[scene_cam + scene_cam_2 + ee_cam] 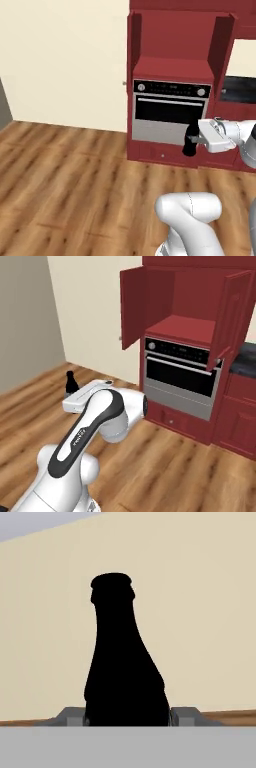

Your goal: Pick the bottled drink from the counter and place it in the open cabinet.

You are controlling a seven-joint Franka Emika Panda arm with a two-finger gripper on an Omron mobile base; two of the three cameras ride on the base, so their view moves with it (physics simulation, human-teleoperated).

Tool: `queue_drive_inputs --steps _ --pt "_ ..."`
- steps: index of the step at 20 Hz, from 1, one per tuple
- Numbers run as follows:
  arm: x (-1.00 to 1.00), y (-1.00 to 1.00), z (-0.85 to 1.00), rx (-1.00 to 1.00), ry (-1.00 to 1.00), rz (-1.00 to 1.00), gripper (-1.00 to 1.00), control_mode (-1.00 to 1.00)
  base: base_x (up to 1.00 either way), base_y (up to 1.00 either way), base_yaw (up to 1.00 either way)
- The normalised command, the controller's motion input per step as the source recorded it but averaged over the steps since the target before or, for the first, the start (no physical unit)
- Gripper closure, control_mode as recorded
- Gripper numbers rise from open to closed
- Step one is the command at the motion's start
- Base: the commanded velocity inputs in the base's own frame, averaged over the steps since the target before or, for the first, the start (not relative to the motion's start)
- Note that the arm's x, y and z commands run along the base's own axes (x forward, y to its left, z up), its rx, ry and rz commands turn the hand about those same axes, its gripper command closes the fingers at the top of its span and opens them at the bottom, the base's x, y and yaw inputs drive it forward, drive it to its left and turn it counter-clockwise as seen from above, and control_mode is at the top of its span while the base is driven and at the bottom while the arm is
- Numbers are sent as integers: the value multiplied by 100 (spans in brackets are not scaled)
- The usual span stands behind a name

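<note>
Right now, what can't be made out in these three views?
- Bottle base: hand view, cut off at the bottom edge between the fingertips.
- Bottle label: a black silhouette in every view; too dark.
- Gripper fingers: right base view, hidden behind the hand and arm.
- Cabinet interior right side: right base view, partly screened by its door.
- Counter: right base view, cut off at the right edge.

bottled drink (125, 662) | base cut off by end effector (127, 717)
</note>
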Motion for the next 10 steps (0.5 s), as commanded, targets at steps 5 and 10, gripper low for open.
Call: queue_drive_inputs --steps 5,10 --pt "0 0 0 0 0 0 100 100 82 19 -24" --pt "0 0 0 0 0 0 100 100 86 22 -19"
